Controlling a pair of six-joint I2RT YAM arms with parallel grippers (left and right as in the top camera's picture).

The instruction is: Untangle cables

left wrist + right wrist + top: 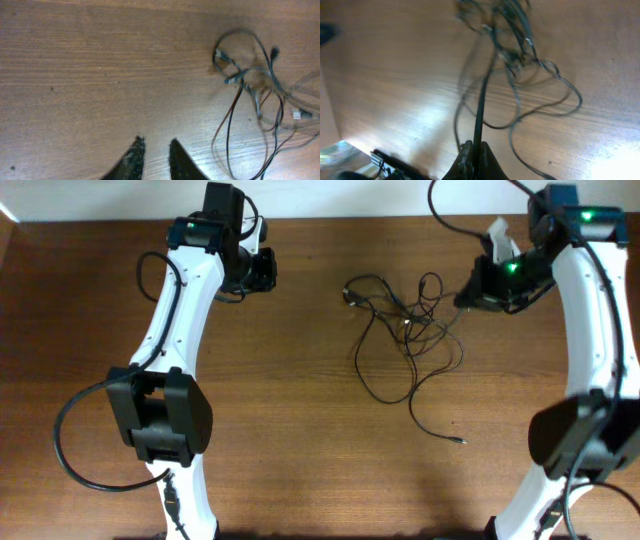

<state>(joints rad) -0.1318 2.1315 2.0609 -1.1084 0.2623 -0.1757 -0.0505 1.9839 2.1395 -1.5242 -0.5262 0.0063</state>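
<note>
While right fingers (467, 159) pinch one cord (479, 110), cables (408, 321) form one tangle.

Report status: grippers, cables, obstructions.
Right gripper shut on cable. Left gripper open, empty. Cables tangled. No obstruction seen.

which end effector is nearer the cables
Right. The right end effector is at the tangle's right edge, shut on a strand of the cables. The left end effector hangs open well off to their left, touching none.
</note>
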